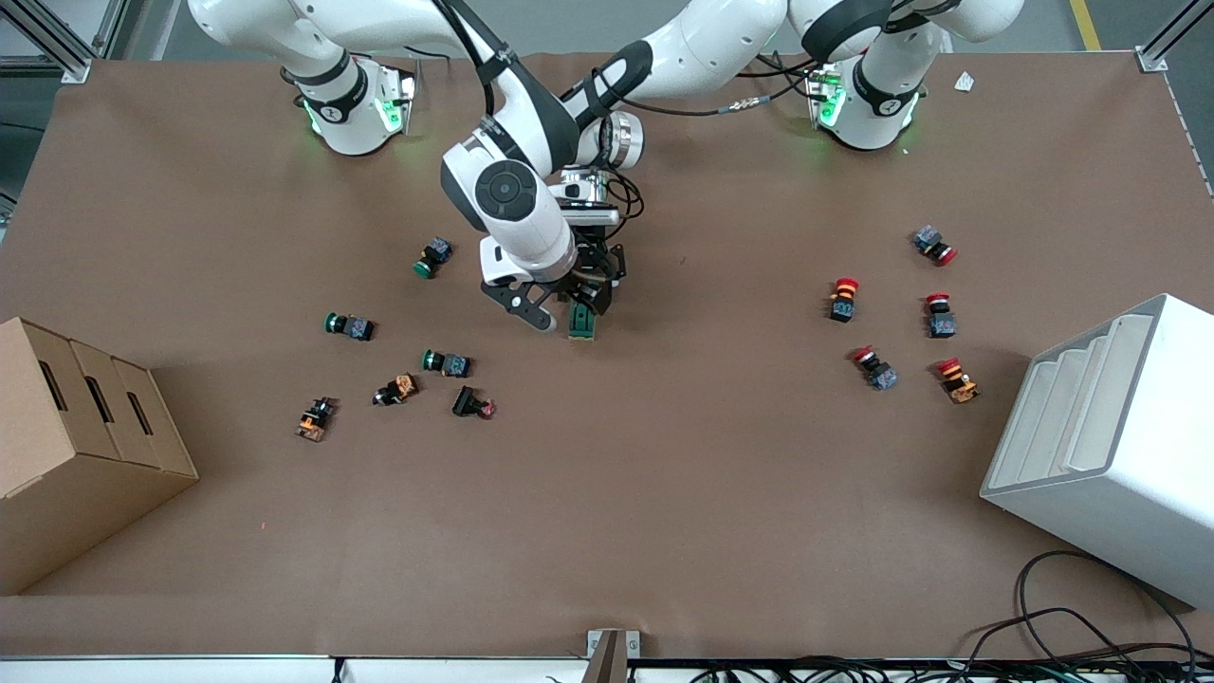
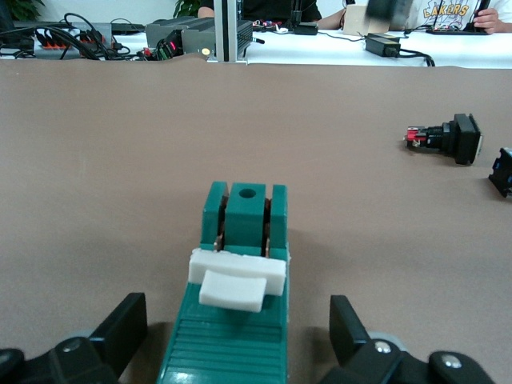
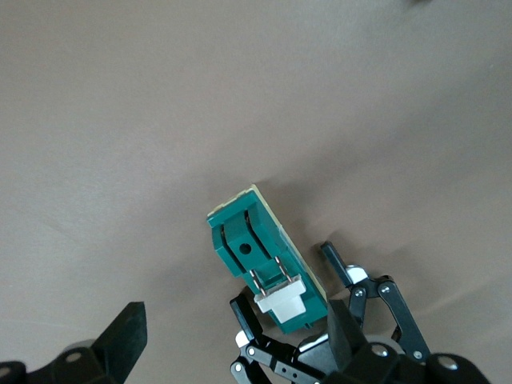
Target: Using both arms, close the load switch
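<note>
A black push button lies on the brown table, nearer to the front camera than the load switch, which lies flat near the table's middle with its white lever handle on top. The left gripper is low over the switch, its jaws spread on both sides without touching it. The right gripper hangs just beside, toward the right arm's end, jaws also wide apart and holding nothing.

A brown-covered table fills the room's middle; grey floor and aluminium frame posts show past its corners.
</note>
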Robot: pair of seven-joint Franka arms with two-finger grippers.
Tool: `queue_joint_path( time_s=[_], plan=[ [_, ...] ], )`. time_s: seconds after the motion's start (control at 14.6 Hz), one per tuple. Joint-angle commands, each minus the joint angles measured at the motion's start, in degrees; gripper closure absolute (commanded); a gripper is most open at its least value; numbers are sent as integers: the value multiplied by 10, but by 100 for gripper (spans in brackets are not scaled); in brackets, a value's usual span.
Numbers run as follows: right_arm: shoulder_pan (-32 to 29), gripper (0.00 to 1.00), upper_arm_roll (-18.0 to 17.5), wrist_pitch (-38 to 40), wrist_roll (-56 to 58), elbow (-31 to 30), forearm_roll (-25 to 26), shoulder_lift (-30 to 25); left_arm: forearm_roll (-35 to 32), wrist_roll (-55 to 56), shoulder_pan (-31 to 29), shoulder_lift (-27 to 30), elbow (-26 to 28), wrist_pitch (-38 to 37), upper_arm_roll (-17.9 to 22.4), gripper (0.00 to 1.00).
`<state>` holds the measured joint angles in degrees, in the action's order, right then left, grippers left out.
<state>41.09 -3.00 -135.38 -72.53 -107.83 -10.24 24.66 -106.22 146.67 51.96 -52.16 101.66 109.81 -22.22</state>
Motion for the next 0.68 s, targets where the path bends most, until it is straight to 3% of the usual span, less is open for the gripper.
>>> queue_joint_path(
  time_s=[0.0,0.61],
  plan=[
    [15,0,5,-25,-9,-22,-10,-4,-11,16,12,-32,-15,-7,7,1],
    [36,0,6,-79,-35,-25,-10,43,-12,15,15,-39,-13,-14,8,1]
  ],
)
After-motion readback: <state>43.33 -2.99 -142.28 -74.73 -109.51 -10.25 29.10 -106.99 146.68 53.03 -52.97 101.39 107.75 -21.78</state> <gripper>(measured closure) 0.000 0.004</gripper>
